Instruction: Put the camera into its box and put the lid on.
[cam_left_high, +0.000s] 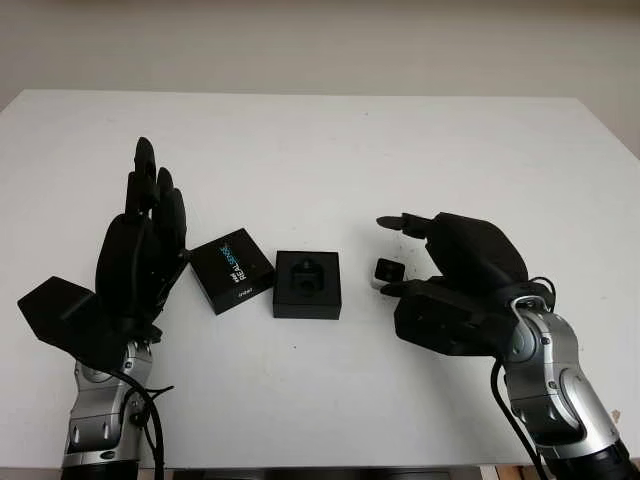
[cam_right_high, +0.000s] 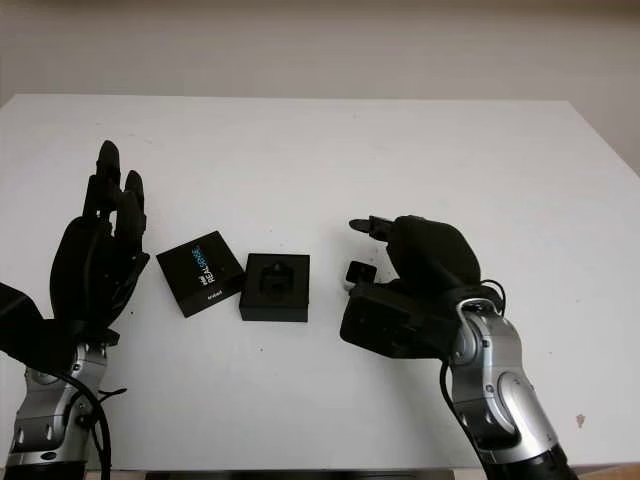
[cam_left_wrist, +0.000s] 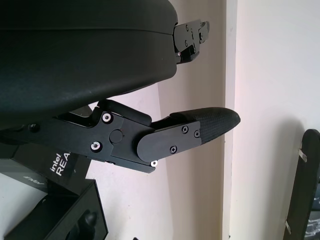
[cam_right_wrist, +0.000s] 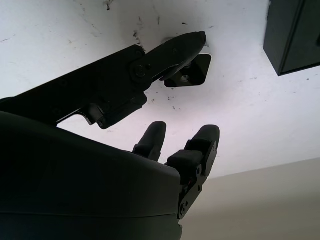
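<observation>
A small camera (cam_left_high: 388, 271) lies on the white table (cam_left_high: 330, 150) just right of its open black box (cam_left_high: 308, 286). Left of the box lies the black lid (cam_left_high: 232, 271), printed "intel REALSENSE". My right hand (cam_left_high: 388, 256) is open and brackets the camera, with fingers arched over it and the thumb low on its near side. In the right wrist view the thumb tip (cam_right_wrist: 192, 39) overlaps the camera (cam_right_wrist: 192, 72), while the other fingers stay off it. My left hand (cam_left_high: 150, 200) is open and held upright just left of the lid, holding nothing.
The box has a moulded black insert (cam_right_high: 275, 280). The left wrist view catches the lid (cam_left_wrist: 55, 167) and a corner of the box (cam_left_wrist: 60, 220). The table's near edge runs just below both forearms, and bare white table stretches behind the objects.
</observation>
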